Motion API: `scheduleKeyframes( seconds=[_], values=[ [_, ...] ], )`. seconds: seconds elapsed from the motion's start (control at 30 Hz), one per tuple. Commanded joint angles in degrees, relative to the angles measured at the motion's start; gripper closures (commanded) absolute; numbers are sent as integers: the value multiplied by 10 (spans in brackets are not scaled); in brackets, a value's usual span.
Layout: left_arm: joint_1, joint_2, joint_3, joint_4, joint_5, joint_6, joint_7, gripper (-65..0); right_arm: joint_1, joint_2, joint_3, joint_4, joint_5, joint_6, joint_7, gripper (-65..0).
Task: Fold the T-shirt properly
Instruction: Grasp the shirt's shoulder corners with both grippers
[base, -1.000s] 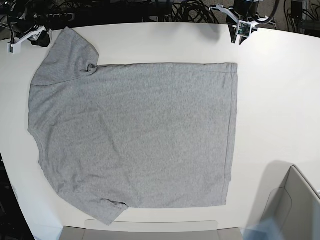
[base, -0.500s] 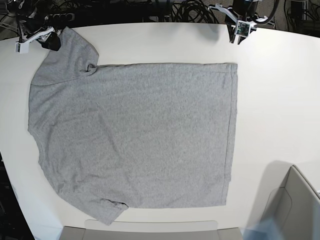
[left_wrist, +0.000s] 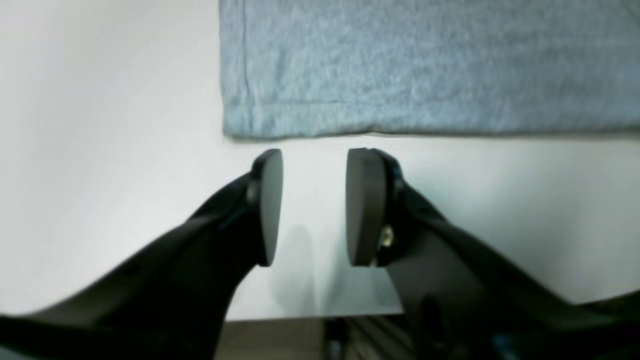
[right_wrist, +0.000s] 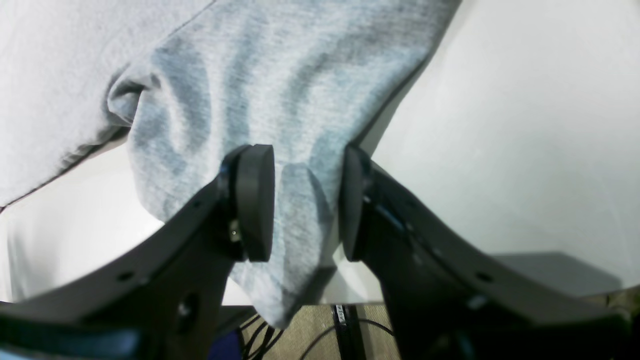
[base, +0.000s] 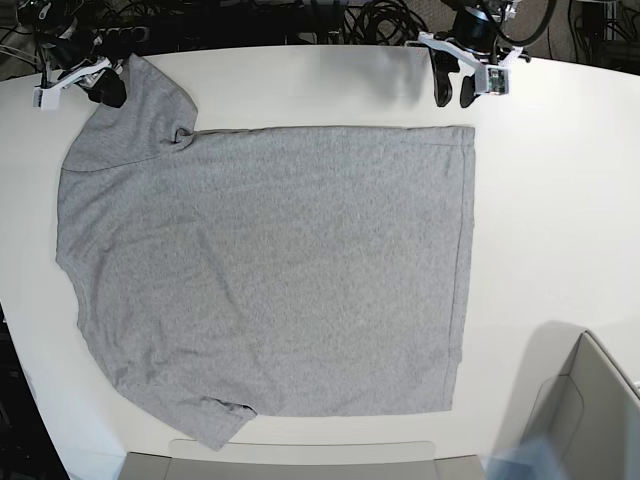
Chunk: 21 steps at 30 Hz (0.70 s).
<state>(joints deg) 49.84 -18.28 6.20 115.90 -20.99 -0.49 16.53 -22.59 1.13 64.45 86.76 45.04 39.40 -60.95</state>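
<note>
Two grippers were positioned at the far edge of the white tabletop (base: 560, 180), on which the heather-grey short-sleeved cotton T-shirt (base: 270, 270) was spread flat, plain side up, filling the left and centre of the base view, with no fold yet made. The right gripper (right_wrist: 305, 200), at the upper left of the base view, was seen with its jaws apart and hovering above the sleeve (base: 130, 115), whose cloth lay below the black pads (right_wrist: 256, 200) without being pinched. The left gripper (left_wrist: 312, 205), at the upper right of the base view, was seen with its jaws apart over bare table, just short of the hem corner (left_wrist: 240, 120) and not touching it. The step in hand was judged to be the approach for a first grasp. For the next move, an advance of the left gripper onto the hem corner, a lowering of the right gripper to the sleeve and a closing of both sets of jaws on the fabric would be required before any lift.
</note>
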Motion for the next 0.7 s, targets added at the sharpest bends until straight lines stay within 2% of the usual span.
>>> scheduleKeyframes(
  seconds=[0.0,0.1,0.2,0.43,0.6,0.67],
  values=[
    [-13,-29,-4,10,-83,1,-13,-237,-7,2,1,-6,-40,6,-34,-213],
    [-44,-71,-4,8,-220,1,-13,-236,-8,2,2,-7,-40,6,-34,-213],
    [-65,-92,-24,5,-294,1,-12,-237,-8,2,1,-7,-40,6,-34,-213],
    [-138,-91,-59,-80,-394,1,79,-238,-15,2,0,-7,-40,6,-34,-213],
    [-147,-91,-67,-123,-402,0,81,-238,-16,3,1,-7,-41,6,-34,-213],
    [-153,-91,-64,-141,-402,-24,86,-238,-16,3,0,-7,-41,6,-34,-213]
  ],
)
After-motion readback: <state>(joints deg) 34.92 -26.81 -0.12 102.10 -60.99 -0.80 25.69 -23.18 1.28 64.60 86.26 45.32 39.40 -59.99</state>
